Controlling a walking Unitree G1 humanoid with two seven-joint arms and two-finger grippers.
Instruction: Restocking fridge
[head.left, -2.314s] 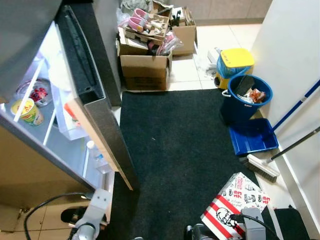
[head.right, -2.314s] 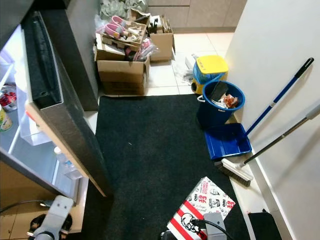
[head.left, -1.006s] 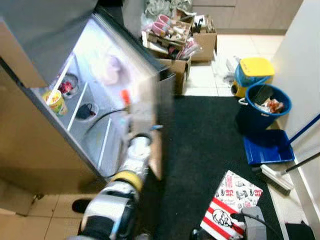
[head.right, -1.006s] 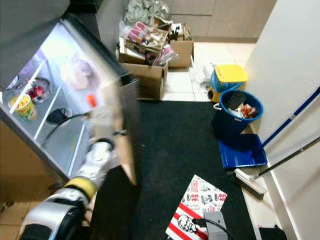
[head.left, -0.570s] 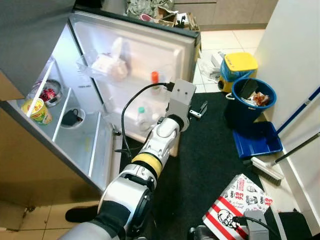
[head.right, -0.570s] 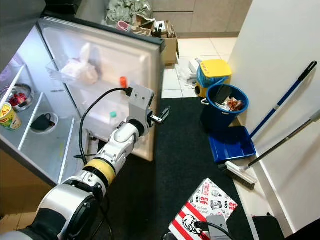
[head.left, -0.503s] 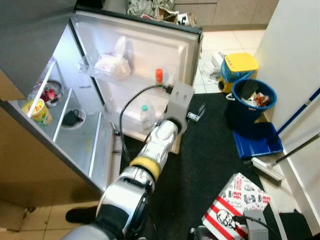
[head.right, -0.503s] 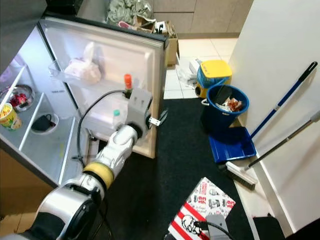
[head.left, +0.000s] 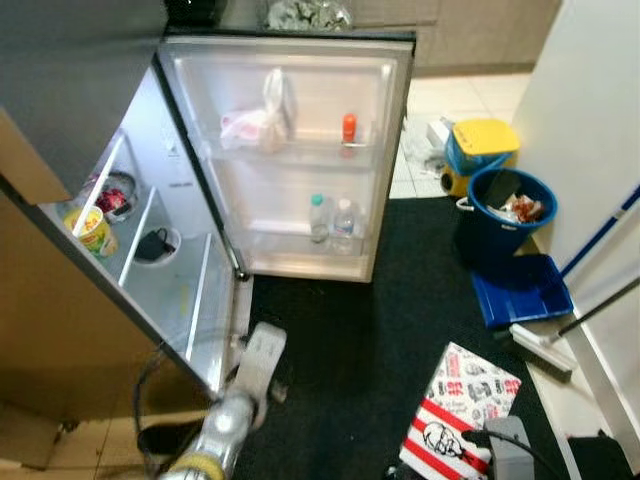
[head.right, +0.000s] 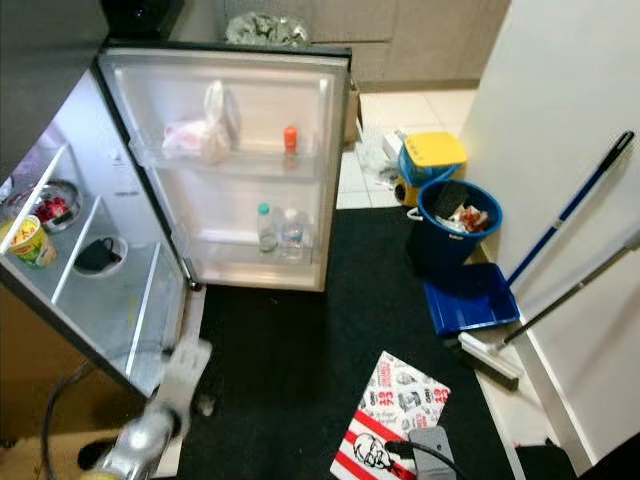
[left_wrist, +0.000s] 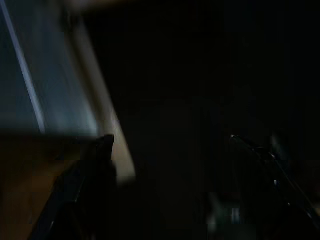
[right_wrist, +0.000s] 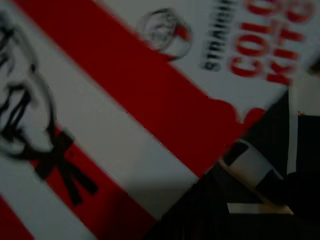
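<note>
fridge (head.left: 150, 260) open on the left, shelves hold a cup (head.left: 92, 232) and a bowl (head.left: 115, 192). door (head.left: 300, 150) swung fully out, bins carry a bag (head.left: 262, 122), an orange-cap bottle (head.left: 348, 128) and two water bottles (head.left: 332, 220). left gripper (head.left: 258, 360) is low by the fridge's bottom corner, blurred, fingers can't tell. box (head.left: 460, 412) sits low on the right over the mat (head.left: 400, 310), at the right gripper (right_wrist: 260, 185); whether it's clamped on it i can't tell. key relation: fridge lies up and left of the box, so right arm is nearer the box and must carry across; box's long axis runs diagonally.
</note>
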